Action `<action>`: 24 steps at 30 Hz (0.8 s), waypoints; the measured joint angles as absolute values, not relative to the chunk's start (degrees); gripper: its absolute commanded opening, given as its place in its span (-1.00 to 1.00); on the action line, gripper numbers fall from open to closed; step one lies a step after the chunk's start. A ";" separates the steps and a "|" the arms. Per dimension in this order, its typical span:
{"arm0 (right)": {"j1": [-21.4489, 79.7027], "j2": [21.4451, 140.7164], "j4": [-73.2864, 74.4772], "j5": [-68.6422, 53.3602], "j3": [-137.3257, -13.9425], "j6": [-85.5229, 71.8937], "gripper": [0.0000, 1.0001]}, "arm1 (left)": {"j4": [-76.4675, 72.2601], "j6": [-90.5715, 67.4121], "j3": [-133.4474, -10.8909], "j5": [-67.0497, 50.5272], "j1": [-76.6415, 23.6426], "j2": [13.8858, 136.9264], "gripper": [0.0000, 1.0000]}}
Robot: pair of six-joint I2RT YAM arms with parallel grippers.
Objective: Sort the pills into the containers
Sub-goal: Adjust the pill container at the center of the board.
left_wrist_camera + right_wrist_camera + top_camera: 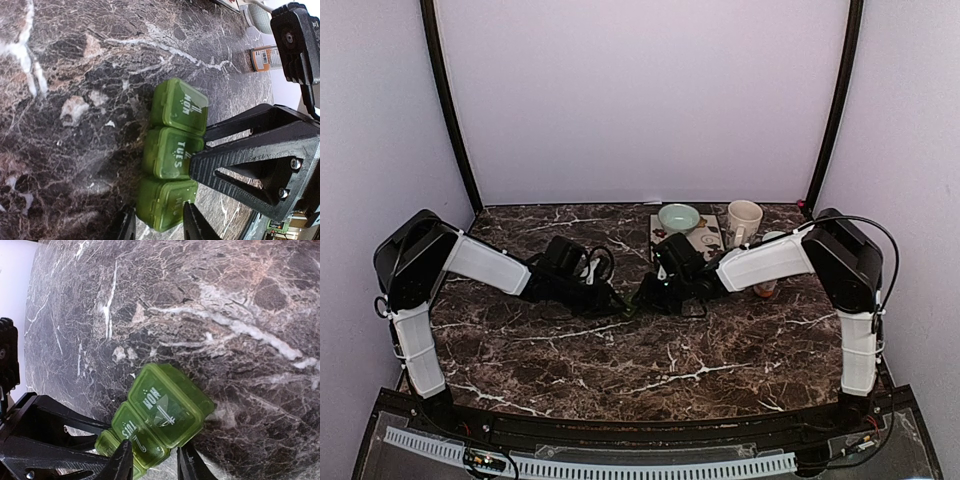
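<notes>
The containers are one green pill box with three compartments in a row, marked MON, TUES and WED. It lies mid-table with all lids shut. No pills show in any view. My left gripper is part open across the WED end, one finger on each side. My right gripper comes in from the opposite side. Its fingertips stand a little apart at the front edge of the MON and TUES lids. Whether they pinch that edge is unclear.
An amber bottle stands behind the right arm. At the back of the table are a pale green bowl and a cream mug. Both arms crowd the table's centre.
</notes>
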State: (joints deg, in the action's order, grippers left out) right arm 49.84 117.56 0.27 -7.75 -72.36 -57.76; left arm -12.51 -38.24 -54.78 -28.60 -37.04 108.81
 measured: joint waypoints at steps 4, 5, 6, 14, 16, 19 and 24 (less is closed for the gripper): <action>49.76 118.17 0.25 -7.86 -72.90 -57.76 -0.39 | -12.78 -38.24 -54.61 -28.97 -36.80 108.81 -0.33; 49.71 118.17 0.25 -7.94 -72.90 -57.76 -0.40 | -12.82 -38.24 -54.59 -29.04 -36.69 108.84 -0.33; 49.69 118.19 0.25 -7.99 -72.93 -57.76 -0.40 | -12.88 -38.24 -54.59 -29.17 -36.58 108.84 -0.32; 48.66 118.63 -0.71 -9.96 -72.93 -58.43 -0.45 | -13.85 -38.52 -54.11 -29.65 -36.10 108.84 -0.20; 48.53 118.83 -0.99 -10.55 -72.93 -58.78 -0.45 | -14.09 -38.63 -54.00 -29.69 -36.10 108.84 -0.19; 48.31 119.04 -1.45 -10.98 -72.93 -58.89 -0.45 | -14.13 -38.65 -53.95 -29.80 -36.10 108.84 -0.19; 48.29 119.09 -1.56 -11.53 -72.95 -58.98 -0.45 | -14.85 -38.79 -53.95 -30.28 -36.10 109.06 -0.20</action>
